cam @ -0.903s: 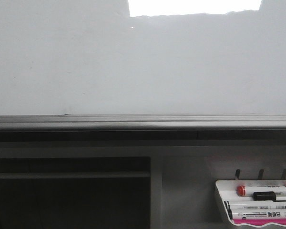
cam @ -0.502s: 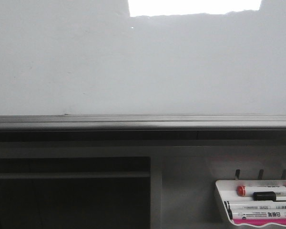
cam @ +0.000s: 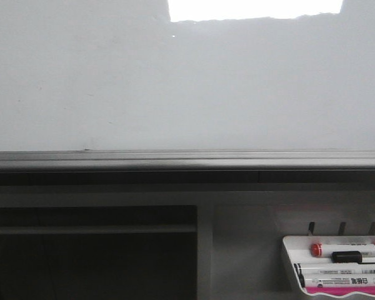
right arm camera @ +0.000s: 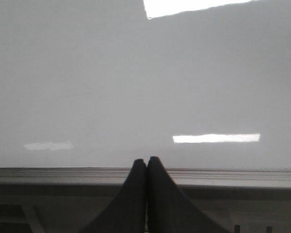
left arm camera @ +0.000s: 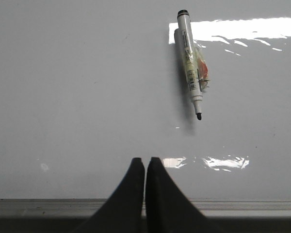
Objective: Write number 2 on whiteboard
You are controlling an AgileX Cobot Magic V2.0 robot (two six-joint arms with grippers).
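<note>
Nothing has moved since the earlier front views. Nearest, the left claw (left arm camera: 145, 167) and right claw (right arm camera: 146, 165) are both pressed together, empty. Beyond the left claw, an uncapped marker (left arm camera: 190, 63) lies on the blank whiteboard (cam: 175, 94); no 2 is drawn yet.

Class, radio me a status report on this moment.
Left tool and right tool shut, empty. Whiteboard blank, no 2 yet. Uncapped marker lies on board, ungrasped. Nothing blocking.

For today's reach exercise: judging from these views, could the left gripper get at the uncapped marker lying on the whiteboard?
Probably yes. The marker lies flat on the whiteboard with nothing between it and the left gripper, whose fingers are shut and must open.
</note>
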